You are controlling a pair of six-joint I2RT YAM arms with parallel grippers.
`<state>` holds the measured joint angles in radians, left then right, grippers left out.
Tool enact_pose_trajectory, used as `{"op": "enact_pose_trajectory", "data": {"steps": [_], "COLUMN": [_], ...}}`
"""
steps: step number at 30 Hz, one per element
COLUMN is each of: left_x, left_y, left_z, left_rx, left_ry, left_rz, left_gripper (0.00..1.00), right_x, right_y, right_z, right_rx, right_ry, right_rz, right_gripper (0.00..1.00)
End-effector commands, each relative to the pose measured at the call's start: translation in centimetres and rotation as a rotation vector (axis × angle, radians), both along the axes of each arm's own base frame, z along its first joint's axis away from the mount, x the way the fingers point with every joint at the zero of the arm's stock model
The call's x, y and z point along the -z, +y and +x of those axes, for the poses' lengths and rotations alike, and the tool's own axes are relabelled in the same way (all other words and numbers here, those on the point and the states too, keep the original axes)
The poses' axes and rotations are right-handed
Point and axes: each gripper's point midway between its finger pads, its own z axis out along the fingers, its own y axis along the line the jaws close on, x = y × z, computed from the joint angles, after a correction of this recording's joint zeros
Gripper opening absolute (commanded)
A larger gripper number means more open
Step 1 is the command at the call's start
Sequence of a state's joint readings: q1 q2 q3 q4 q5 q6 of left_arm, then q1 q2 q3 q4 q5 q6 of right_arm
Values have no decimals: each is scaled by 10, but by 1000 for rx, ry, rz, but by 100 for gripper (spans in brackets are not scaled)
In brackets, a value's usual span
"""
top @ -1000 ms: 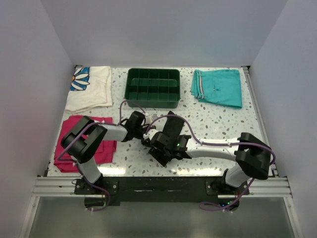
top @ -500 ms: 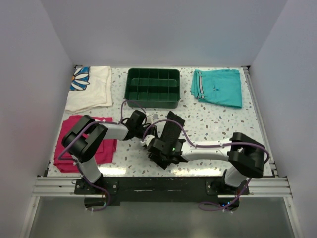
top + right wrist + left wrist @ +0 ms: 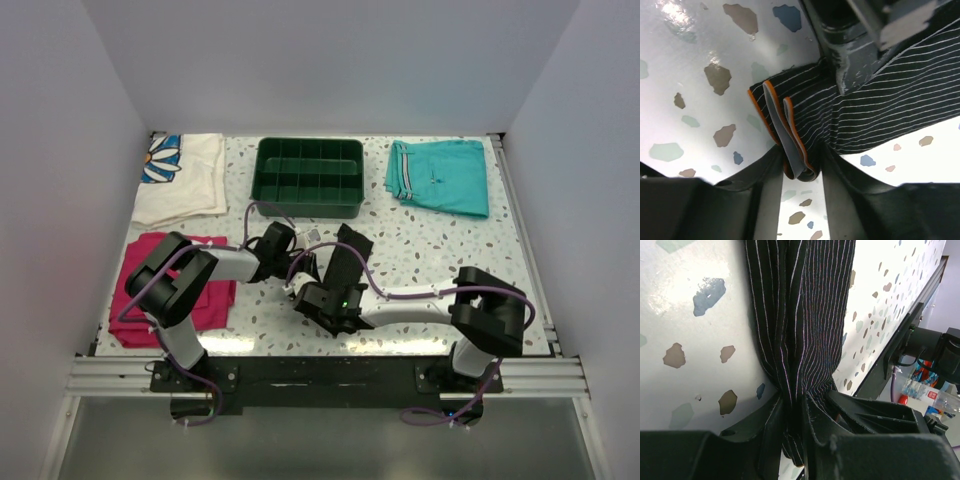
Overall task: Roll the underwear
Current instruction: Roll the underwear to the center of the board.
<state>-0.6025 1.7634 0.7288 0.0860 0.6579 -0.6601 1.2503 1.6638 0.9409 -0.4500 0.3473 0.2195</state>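
Speckled terrazzo table [image 3: 440, 255] inside white walls. Top view: green tray [image 3: 310, 147] at far centre, teal shorts [image 3: 440, 178] far right, white floral cloth [image 3: 185, 185] far left, magenta folded cloth [image 3: 150, 300] near left. The left gripper [image 3: 296, 264] and right gripper [image 3: 318, 288] meet just left of centre, near each other. The underwear [image 3: 352, 246] shows as a dark mass running from them toward the far right, its outline hard to separate from the black gripper bodies. Left wrist view: the left gripper's jaws are drawn together on a gathered bunch of the striped fabric, which lies on the table and fans out straight ahead of the fingers, so its long axis follows the claw's pointing line. The table's near rail shows at the right. Right wrist view: the right gripper's jaws are pinched on stacked orange-edged bands at one end of the garment, and the striped body spreads ahead and to the right. The left gripper rests on the cloth just beyond the bands. Judgement: both claws hold the same near-left end and the free length lies toward the far right, so a roll would have to travel that way along the long axis. Neither arm is clearly nearer.
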Motion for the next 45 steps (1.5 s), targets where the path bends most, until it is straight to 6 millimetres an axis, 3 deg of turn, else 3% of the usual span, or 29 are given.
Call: {"op": "enact_pose_trajectory", "data": {"steps": [1, 3, 6, 11, 14, 16, 24, 29, 34, 35, 45], "left_x": [64, 63, 61, 56, 50, 42, 13, 16, 15, 14, 4], "left_y": [52, 52, 52, 55, 62, 68, 96, 111, 112, 112, 111], "left_z": [-29, -27, -24, -13, 3, 18, 59, 53, 44, 43, 42], "left_rx": [-7, -9, -12, -49, -113, -173, -366, -418, -429, -429, -422], "left_ry": [71, 69, 60, 34, 14, -15, -86, -92, -95, -97, -142], "left_rz": [301, 299, 303, 312, 332, 338, 346, 389, 356, 353, 317], "left_gripper": [26, 26, 26, 28, 33, 44, 55, 56, 56, 56, 56], "right_x": [14, 14, 12, 1, -10, -20, -34, -45, -57, -60, -68], "right_y": [-16, -16, -15, -1, 8, 14, 38, 53, 63, 67, 62], "right_z": [-1, 0, 0, -4, -7, -7, -18, -22, -16, -22, 0], "right_rx": [30, 31, 28, 19, 5, 0, -39, -48, -21, -40, 36], "right_ry": [9, 8, 6, 32, 46, 53, 119, 161, 272, 326, 559], "right_rz": [-83, -85, -79, -7, 44, 75, 166, 228, 332, 363, 534], "right_gripper": [32, 24, 22, 10, 9, 9, 10, 10, 9, 9, 9]}}
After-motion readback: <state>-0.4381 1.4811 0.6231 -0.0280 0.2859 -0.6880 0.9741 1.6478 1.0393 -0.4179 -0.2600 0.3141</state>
